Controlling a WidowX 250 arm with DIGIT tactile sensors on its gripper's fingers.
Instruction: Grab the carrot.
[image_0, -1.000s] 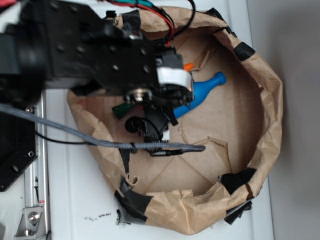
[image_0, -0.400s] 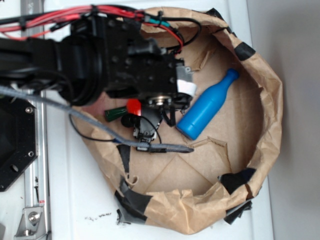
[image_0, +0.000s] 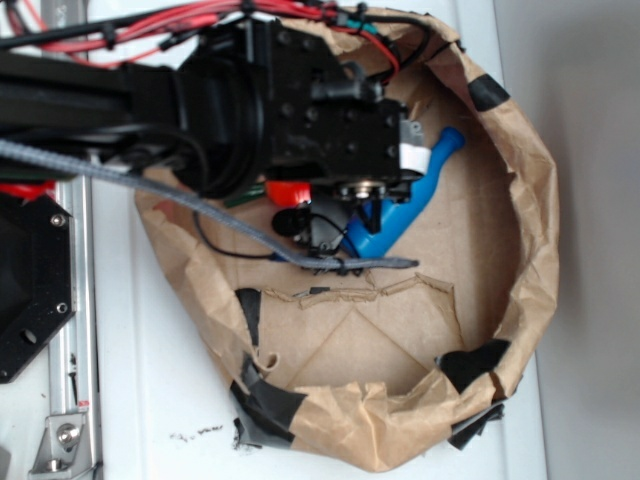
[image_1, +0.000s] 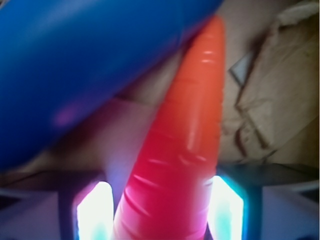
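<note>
On the left of the wrist view the smooth blue plastic bottle (image_1: 90, 65) filled the upper corner, lying slantwise just ahead of the tool (image_1: 160, 210) and to its left, its edge meeting or overlapping the tip of the carrot — touching or merely in front, I could not tell. Between the two glowing fingertips (image_1: 92, 212) ran the tapered orange plastic toy carrot (image_1: 185, 135), its thick end nearest the camera and its point reaching away toward the crumpled brown paper liner (image_1: 270, 100) on the right. The tool stood spread, one finger on each side of the carrot; a thin gap showed on the left, while on the right the finger looked just beside it, so no pinch could be read as made.

From the exterior view the black arm (image_0: 250, 110) hid the tool, with a reddish patch (image_0: 290, 190) peeking out under it and the bottle jutting out to its right.

The step in hand looked like the closing itself — straddle achieved, grip not yet. The next move probably called for pressing the fingers together squarely on the carrot's body, then lifting without dragging the bottle along.
</note>
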